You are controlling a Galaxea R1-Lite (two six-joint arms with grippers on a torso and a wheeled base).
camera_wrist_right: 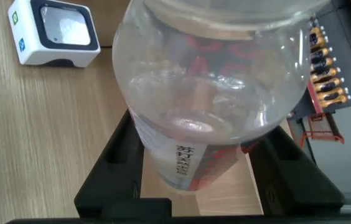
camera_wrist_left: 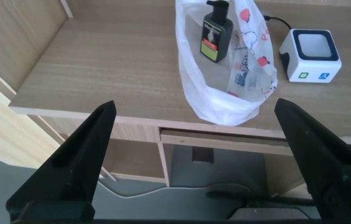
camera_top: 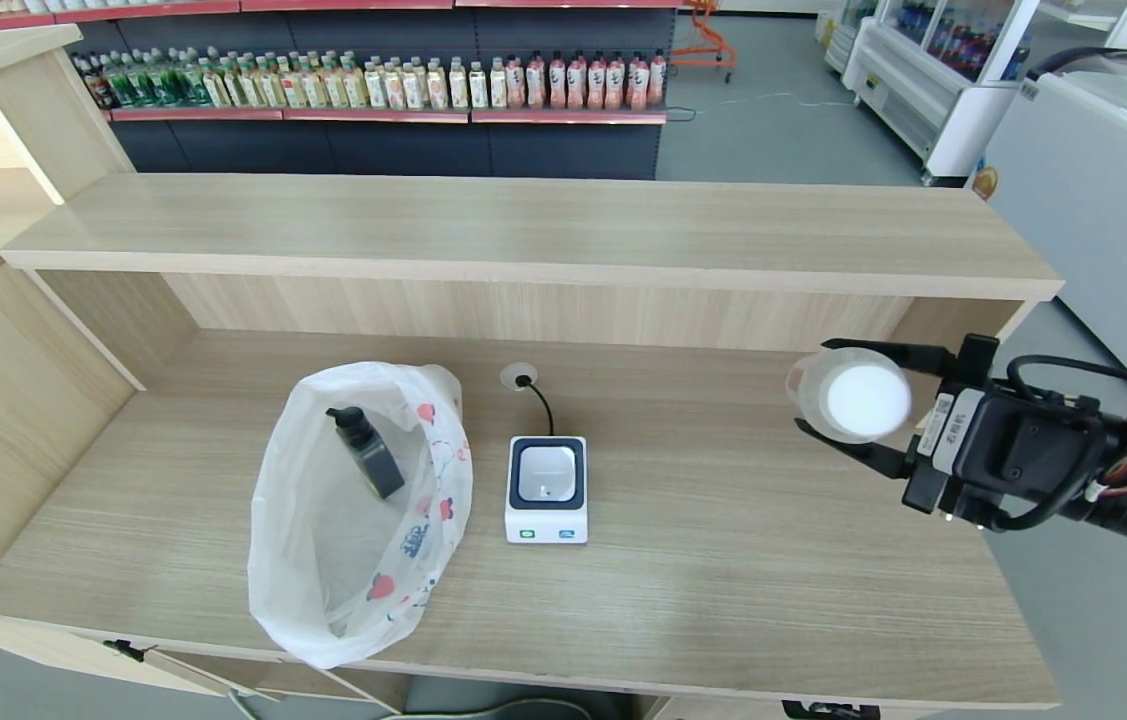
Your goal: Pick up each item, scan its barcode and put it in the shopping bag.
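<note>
**A:** Right pincer clenched on a clear round plastic bottle, its white end, perhaps the cap, facing up, above the wooden desk's right end!

**B:** Left pincer?

**A:** Spread wide, off the desk's near edge. White square scanner mid-desk, white printed plastic bag beside it, dark pump bottle inside.

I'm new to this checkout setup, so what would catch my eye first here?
The right gripper holds a clear bottle above the right end of the counter, its white end toward the head camera. A white shopping bag lies on the counter with a dark pump bottle inside, and the barcode scanner sits just to its right.
</note>
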